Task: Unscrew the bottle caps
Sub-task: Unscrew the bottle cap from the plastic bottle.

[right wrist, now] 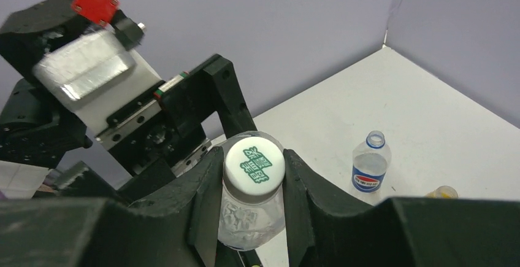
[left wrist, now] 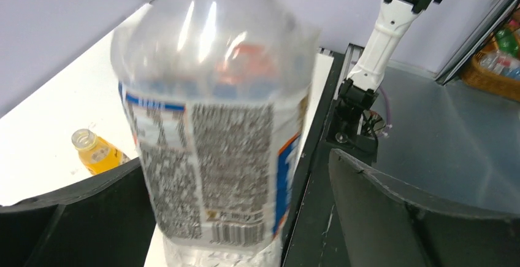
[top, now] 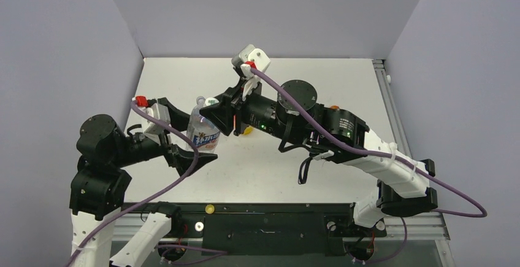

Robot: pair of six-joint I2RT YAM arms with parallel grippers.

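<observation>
Water bottle: the clear water bottle [top: 202, 133] with the white-blue label was upright at the left of the white table [top: 294, 175], between the two arms
Right gripper: the right gripper [right wrist: 252, 156] reached in at the top, its fingers clamped on the white cap [right wrist: 254, 165] with green print, one on each side
Left gripper: the left gripper [top: 201, 138] bracketed the bottle's body with fingers spread wide, and they seemed clear of it, though the wrist view was blurred
Done: the Pepsi bottle [right wrist: 370, 169] stood with an open neck, the yellow juice bottle [left wrist: 95, 151] was open too, and a yellow cap [top: 210, 208] lay on the black rail [top: 276, 224] at the near edge
In hand: the white cap sat on its neck, so this looked like the third bottle, gripped for turning but not yet off
Left to do: this cap, plus whatever lay hidden beneath the right arm
Risk: with the body unheld, the bottle could spin along with the cap
</observation>
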